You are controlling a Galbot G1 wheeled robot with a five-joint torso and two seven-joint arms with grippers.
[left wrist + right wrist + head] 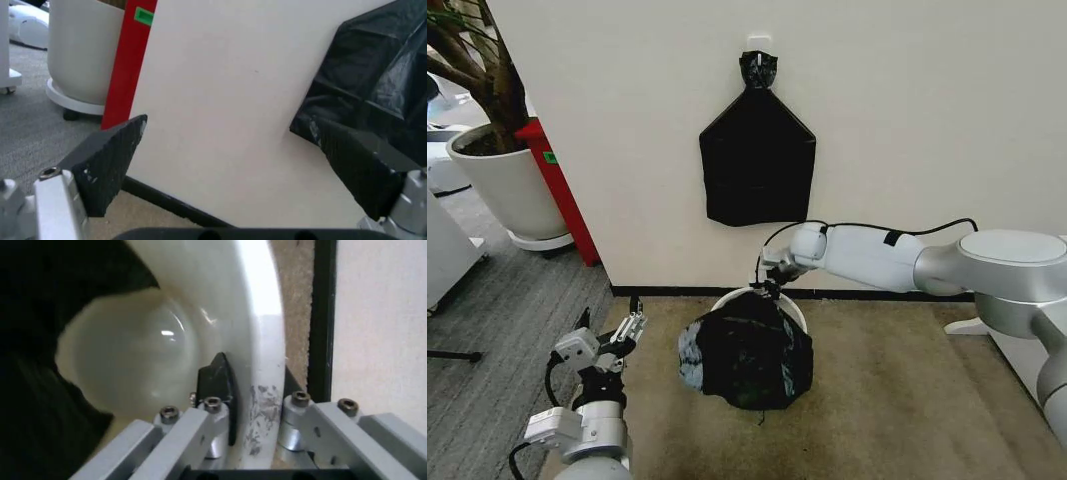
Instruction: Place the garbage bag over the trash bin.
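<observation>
The trash bin stands on the tan carpet, close to the black baseboard at the foot of the cream wall. The garbage bag is draped over the bin's front and top, bulging toward the robot and hiding most of the bin; a curved strip of white rim shows at the back and right.

The right gripper reaches in from the right at the back of the rim, next to the wall. In the right wrist view its fingers straddle the bin's wall: one black pad sits inside the pale bowl of the bin and the other finger is on the outside, by the baseboard. So it is clamped on the rim, with the black bag filling the far side of the opening.

The left gripper is held high over the carpet, well apart from the bin on the robot's left, fingers spread wide and holding nothing. Its pads frame bare wall in the left wrist view.

A flat black bundle hangs on the wall above the bin. A white plant pot and a red panel stand past the wall's left corner.
</observation>
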